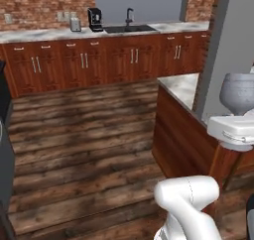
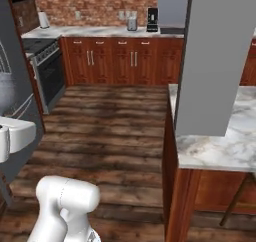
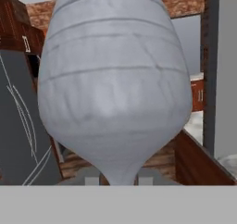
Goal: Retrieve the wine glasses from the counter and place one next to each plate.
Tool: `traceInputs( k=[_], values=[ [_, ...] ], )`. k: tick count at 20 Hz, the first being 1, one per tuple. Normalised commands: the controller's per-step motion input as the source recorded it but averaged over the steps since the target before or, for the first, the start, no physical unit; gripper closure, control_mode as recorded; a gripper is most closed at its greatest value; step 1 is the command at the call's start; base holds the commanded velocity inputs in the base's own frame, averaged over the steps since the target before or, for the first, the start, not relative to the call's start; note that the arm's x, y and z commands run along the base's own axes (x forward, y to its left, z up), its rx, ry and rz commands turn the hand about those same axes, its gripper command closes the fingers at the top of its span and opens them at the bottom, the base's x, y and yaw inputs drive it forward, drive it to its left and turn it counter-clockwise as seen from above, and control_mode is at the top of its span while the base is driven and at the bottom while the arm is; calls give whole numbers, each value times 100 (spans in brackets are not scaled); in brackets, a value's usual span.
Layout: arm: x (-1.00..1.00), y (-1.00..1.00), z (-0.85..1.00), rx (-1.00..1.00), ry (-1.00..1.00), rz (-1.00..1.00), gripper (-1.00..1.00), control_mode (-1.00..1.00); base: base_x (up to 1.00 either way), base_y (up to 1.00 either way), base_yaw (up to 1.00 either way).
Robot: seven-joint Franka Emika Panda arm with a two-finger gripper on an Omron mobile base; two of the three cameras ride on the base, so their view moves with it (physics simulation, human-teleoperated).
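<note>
A clear greyish wine glass (image 3: 115, 84) stands upright in my gripper (image 3: 119, 180), which is shut on its thin stem just under the bowl. In the left base view the glass bowl (image 1: 239, 92) rises above the white hand at the right edge, over the near side of the marble island (image 1: 181, 85). From the right base the same bowl (image 2: 7, 88) sits at the far left edge. The counter (image 1: 49, 34) runs along the brick wall across the room, far from the gripper. The plates are out of view.
A coffee machine (image 1: 95, 20), a toaster (image 1: 75, 24) and a sink with tap (image 1: 130, 27) stand on the counter. A stove (image 2: 46, 71) is at its left end. A grey pillar (image 2: 215, 61) rises by the island (image 2: 220, 146). Open wood floor (image 1: 84, 135) lies between.
</note>
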Motion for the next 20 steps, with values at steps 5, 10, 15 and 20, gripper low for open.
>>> traceInputs(
  k=[5,10,15,20],
  values=[
    [0,0,0,0,0,0,100,100,-74,-87,1],
    [0,0,0,0,0,0,100,100,-26,-100,0],
    [0,0,0,0,0,0,100,100,-16,-100,0],
    [0,0,0,0,0,0,100,100,-9,-100,0]
  ],
)
